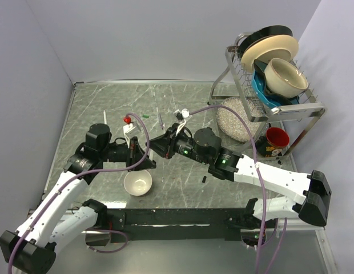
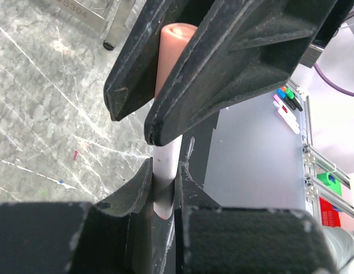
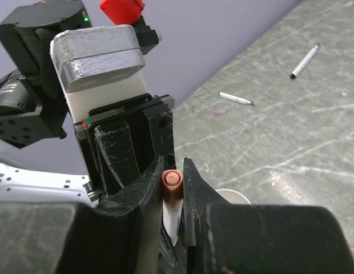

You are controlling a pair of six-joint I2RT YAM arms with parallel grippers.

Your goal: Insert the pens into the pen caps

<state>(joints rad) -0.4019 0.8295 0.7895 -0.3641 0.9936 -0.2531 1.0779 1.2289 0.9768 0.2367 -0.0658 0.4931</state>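
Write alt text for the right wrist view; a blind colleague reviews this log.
Close-up: the right gripper pinches an orange-red cap with a white pen below it, and the left gripper faces it just behind. Two loose pens lie on the grey table beyond.

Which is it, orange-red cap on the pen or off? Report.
On, it seems: orange-red cap and white pen run as one line, no gap. How deep, cannot tell.

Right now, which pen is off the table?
The orange-red-capped pen: left gripper and right gripper clamp it midair; the other two pens lie on the table.
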